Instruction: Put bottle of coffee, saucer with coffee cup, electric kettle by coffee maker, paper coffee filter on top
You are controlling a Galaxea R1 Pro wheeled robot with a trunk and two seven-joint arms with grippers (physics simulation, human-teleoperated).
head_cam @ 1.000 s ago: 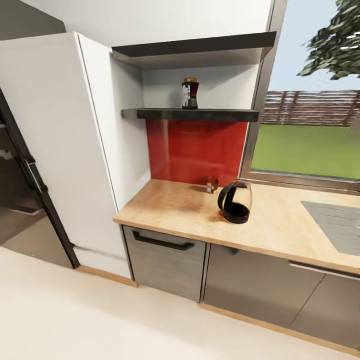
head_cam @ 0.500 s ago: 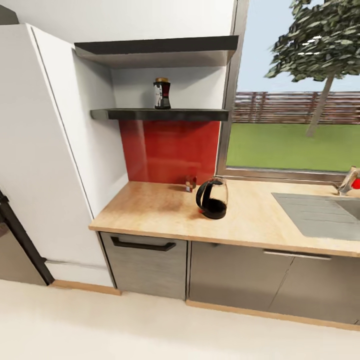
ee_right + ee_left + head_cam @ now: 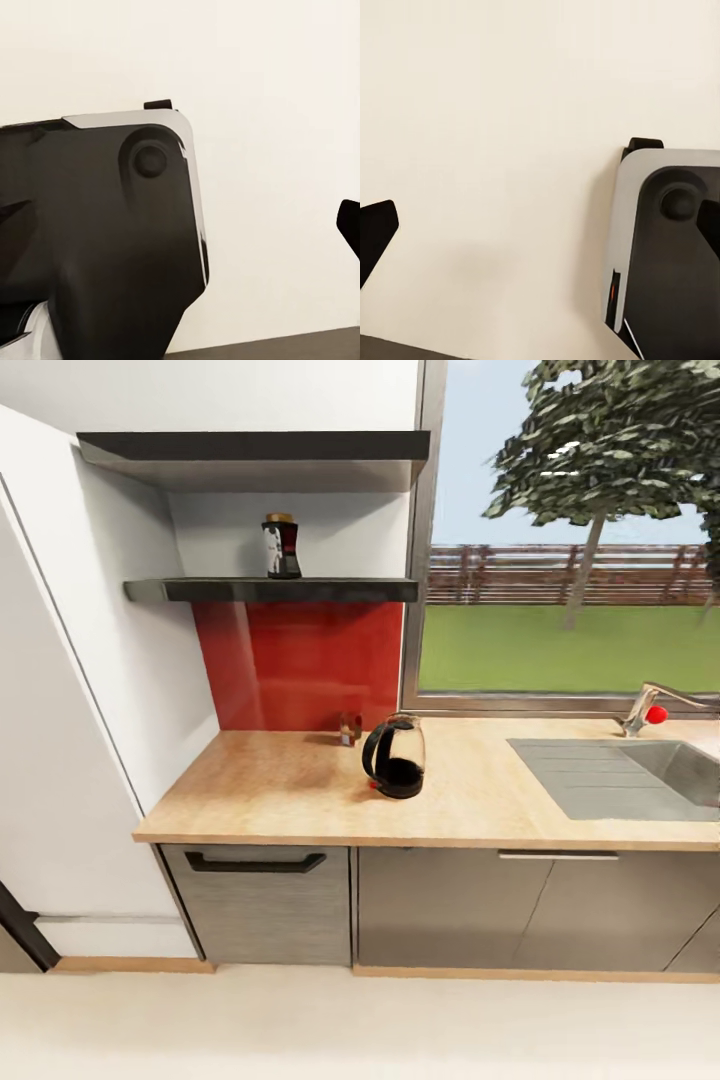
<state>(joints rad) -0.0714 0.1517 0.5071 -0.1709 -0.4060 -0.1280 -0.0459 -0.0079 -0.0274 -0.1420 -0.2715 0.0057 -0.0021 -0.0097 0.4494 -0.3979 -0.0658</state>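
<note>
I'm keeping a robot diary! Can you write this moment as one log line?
phase: driving up | bottle of coffee: on kitchen shelf | electric kettle: on countertop | sink: to the kettle's right

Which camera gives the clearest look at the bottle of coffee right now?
The head view: the bottle of coffee stands upright on the lower dark shelf, above the red backsplash, fully unobstructed. The two wrist views look down at the pale floor and the robot's base, so they add nothing about the bottle.
</note>
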